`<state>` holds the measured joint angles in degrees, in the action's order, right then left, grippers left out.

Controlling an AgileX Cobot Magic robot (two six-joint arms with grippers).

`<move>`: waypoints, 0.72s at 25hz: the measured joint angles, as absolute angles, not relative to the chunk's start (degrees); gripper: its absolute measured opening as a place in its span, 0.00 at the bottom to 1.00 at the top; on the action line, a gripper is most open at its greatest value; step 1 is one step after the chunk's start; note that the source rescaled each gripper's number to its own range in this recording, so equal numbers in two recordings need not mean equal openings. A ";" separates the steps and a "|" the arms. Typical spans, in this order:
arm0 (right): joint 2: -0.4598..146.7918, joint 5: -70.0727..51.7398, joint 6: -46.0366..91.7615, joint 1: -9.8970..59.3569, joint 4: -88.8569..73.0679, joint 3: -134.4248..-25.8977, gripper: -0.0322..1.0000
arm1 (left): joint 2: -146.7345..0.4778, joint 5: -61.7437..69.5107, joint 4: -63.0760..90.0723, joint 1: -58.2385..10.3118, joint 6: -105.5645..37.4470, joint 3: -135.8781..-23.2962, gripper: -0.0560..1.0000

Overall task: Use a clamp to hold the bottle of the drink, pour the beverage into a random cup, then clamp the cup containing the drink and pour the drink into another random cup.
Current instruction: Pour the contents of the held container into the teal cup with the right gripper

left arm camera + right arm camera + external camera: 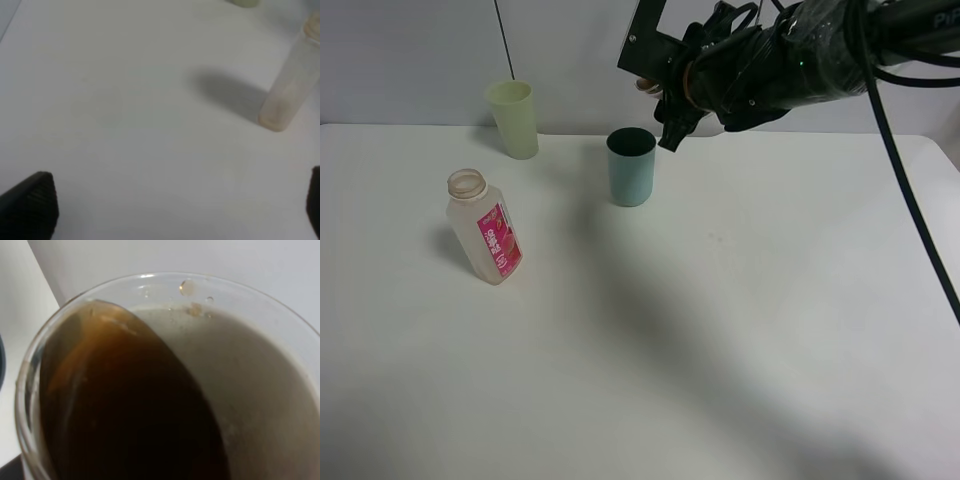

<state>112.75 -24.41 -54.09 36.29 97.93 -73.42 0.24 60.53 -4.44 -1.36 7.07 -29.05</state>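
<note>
The high view is evenly bright and fairly sharp. Across the white table (740,330) a broad, soft grey shadow runs well to the right of the bottle (485,230), from beside the teal cup (631,167) toward the near edge. The bottle's own faint shadow lies just to its left. In the left wrist view the picture is dull and out of focus. The bottle (290,90) looks washed out, and a soft-edged shadow spreads from its base. In the right wrist view the beverage (125,410) reads nearly black, and small glints sit on the rim of the clear cup (250,370).
</note>
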 joint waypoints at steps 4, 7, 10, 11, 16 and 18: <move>112.75 -24.42 -53.66 36.29 97.93 -73.42 0.03 | 0.24 60.53 -4.44 -1.36 7.07 -29.05 1.00; 112.75 -24.47 -53.66 36.29 97.93 -73.42 0.03 | 0.24 60.53 -4.44 -1.36 7.07 -29.05 1.00; 112.75 -24.67 -53.66 36.34 97.93 -73.42 0.03 | 0.24 60.53 -4.44 -1.36 7.07 -29.05 1.00; 112.75 -25.01 -53.66 36.40 97.93 -73.42 0.03 | 0.24 60.53 -4.44 -1.36 7.07 -29.05 1.00; 112.75 -26.32 -53.66 36.90 97.93 -73.42 0.03 | 0.24 60.53 -4.44 -1.36 7.07 -29.05 1.00; 112.75 -26.91 -53.66 36.96 97.93 -73.42 0.03 | 0.24 60.53 -4.44 -1.36 7.07 -29.05 1.00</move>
<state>112.75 -26.91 -53.66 36.96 97.93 -73.42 0.24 60.53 -4.44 -1.36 7.07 -29.05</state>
